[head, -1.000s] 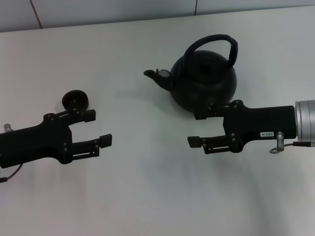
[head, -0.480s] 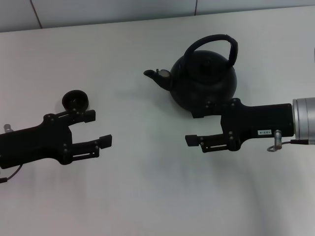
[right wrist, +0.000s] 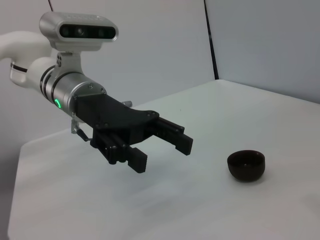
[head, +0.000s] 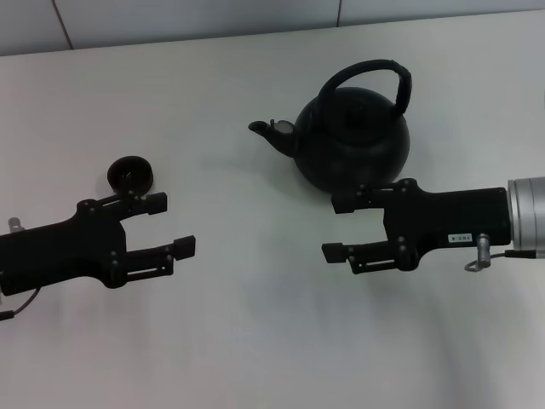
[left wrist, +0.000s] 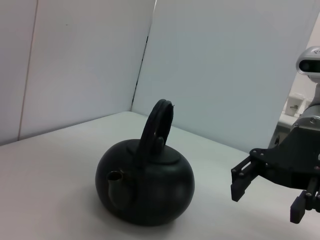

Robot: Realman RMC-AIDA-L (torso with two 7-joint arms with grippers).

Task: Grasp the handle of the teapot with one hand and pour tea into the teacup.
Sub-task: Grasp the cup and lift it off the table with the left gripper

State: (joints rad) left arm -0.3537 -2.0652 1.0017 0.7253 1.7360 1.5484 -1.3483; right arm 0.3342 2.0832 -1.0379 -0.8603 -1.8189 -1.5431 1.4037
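Observation:
The black teapot (head: 353, 141) stands upright at the back middle of the white table, spout pointing left, its arched handle (head: 371, 66) over the top. The tiny black teacup (head: 130, 174) sits at the left. My right gripper (head: 336, 228) is open and empty, hovering just in front of the teapot's body, fingers pointing left. My left gripper (head: 173, 223) is open and empty, just in front and to the right of the teacup. The left wrist view shows the teapot (left wrist: 145, 182), handle (left wrist: 155, 120) and right gripper (left wrist: 268, 200). The right wrist view shows the left gripper (right wrist: 162, 154) and teacup (right wrist: 246, 165). No tea shows.
The white table (head: 255, 341) runs to a wall at the back (head: 213, 17). Nothing else stands on it.
The right gripper has drifted slightly toward the table's front, staying open by the teapot. The left gripper has stayed in place. Teapot and teacup have not moved.

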